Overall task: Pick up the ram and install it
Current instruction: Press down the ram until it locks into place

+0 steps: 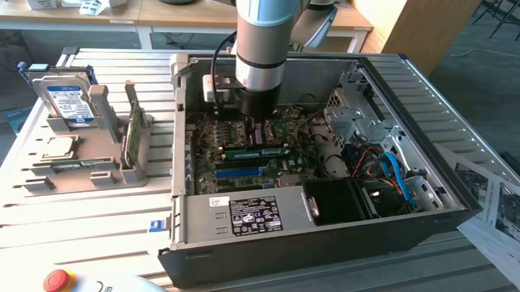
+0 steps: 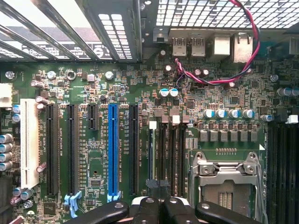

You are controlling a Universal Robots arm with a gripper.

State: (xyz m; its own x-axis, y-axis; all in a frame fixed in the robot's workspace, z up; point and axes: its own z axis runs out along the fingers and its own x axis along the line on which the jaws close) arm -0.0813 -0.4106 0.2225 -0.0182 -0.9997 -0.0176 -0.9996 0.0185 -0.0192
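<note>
Open computer case on a slatted table, seen from above. My arm reaches straight down into the case; my gripper hangs low over the motherboard, its fingers drawn fully together.

The ram stands on edge inside the case, among the long slots of the motherboard, directly under my gripper. Whether my fingertips touch it, and whether it sits fully home, I cannot tell.

Inside the case, around my gripper:
- the blue slot and its dark neighbours, running parallel to the ram, with a white slot further out;
- the processor socket, just beside my fingers on the other side;
- a red-and-black wire looping past the rear ports, well apart from my fingers;
- a pale wrapped cable bundle, a metal drive cage and a blue cable along the case's wall on the exterior view's right;
- the power supply with its label and a black shroud, against the case's near wall.

Outside the case, on the exterior view's left, a grey rack holds a hard drive upright, a broad green card on edge and a square chip lying flat. Printed sheets lie beyond the case on the exterior view's right — a red button sits off its near corner.
</note>
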